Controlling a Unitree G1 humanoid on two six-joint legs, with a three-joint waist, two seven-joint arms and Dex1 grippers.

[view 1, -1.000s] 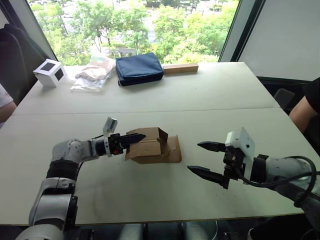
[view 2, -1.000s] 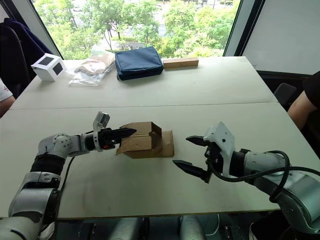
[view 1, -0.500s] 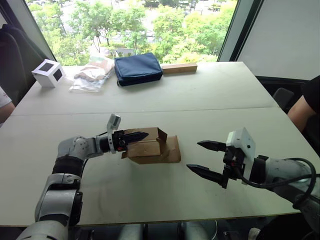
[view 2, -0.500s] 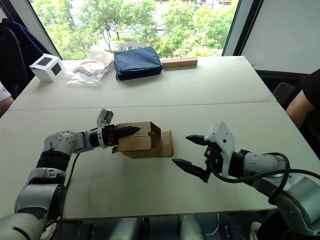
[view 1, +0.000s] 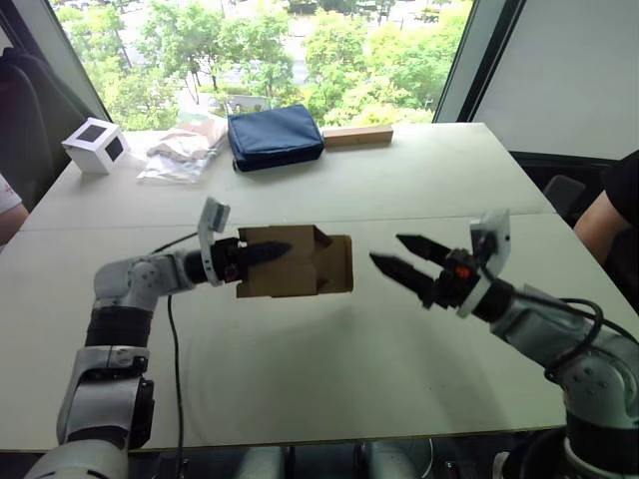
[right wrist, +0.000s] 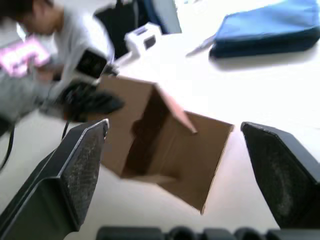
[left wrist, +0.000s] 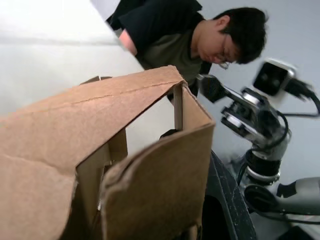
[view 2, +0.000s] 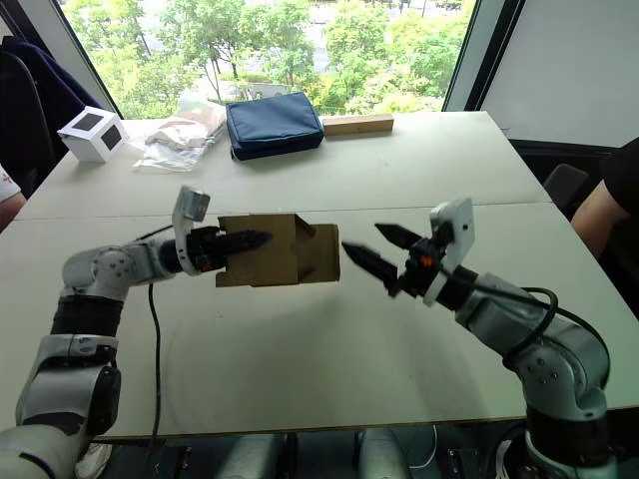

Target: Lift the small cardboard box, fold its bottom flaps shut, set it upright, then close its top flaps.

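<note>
You have the small plain brown cardboard box lifted clear of the pale table, lying sideways, its open flapped end turned toward your right gripper. Your left gripper is clamped on the box's near wall, apparently one finger inside. The right gripper's black fingers are spread wide, empty, just beside that end.

A wide, pale off-white desk is carrying everything, a seam running across its middle. Along its far edge, by the window, a white cube with dark square faces is sitting at the robot's left; a crinkled clear plastic bag is lying beside it, then a flat navy-blue fabric pouch, then a long tan wooden block.
</note>
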